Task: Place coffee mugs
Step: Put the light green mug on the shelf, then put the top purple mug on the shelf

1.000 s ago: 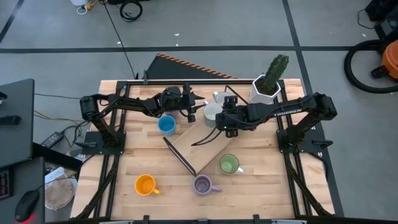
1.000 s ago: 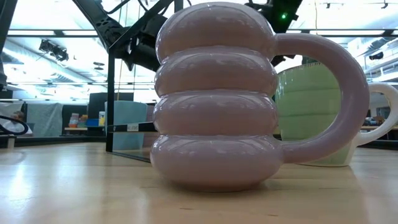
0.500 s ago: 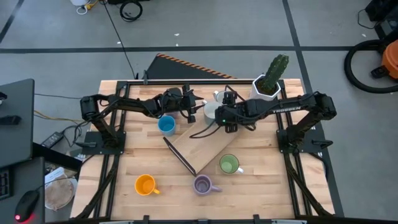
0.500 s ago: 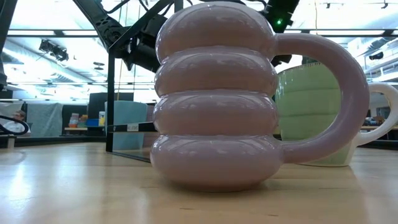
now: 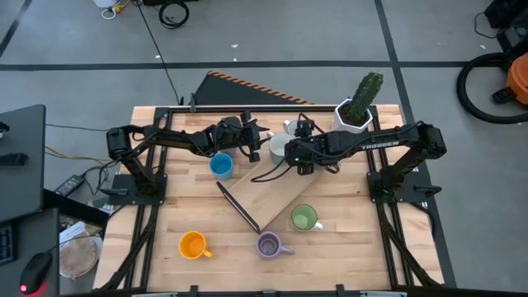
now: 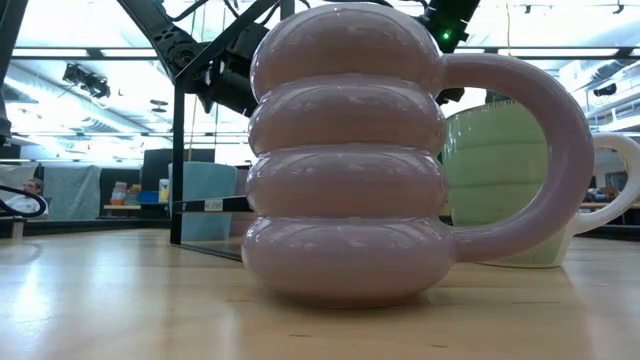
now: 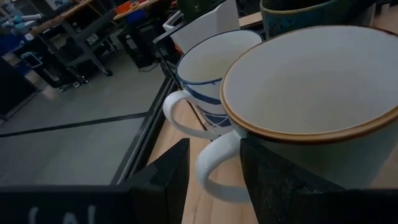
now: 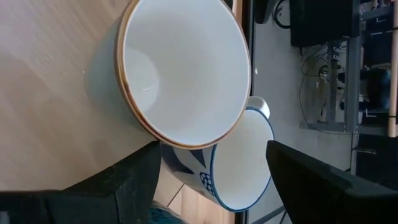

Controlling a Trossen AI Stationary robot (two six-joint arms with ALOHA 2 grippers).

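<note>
— End effectors first: where are they? 
— Both sit at the back of the worktop [image 5: 165,206], over the 2 white mugs. The left end effector [image 7: 214,180] has its fingers on either side of the handle of the brown-rimmed mug [image 7: 311,106], spread apart and not clenched on it. The right end effector [image 8: 211,180] hovers over the same pair, fingers spread wide, grasping nothing.

— And the second white mug? 
— The blue-patterned mug [image 8: 239,162] stands just behind the brown-rimmed one, touching or nearly so (I cannot tell which). The cactus pot [image 5: 353,115] is to their right, at the back corner.

— Other mugs? 
— From above, the blue mug [image 5: 220,166] stands just in front of the left arm. Near the front edge are the orange mug [image 5: 192,245], lilac mug [image 5: 269,244] and green mug [image 5: 304,218], well apart from the end effectors. A wooden board [image 5: 264,191] lies slanted mid-worktop, with a dark upright panel [image 5: 238,206] along its left side.

— The low camera? 
— Mostly filled by the lilac mug, ribbed and upright, handle to the right, with the green mug behind it.
</note>
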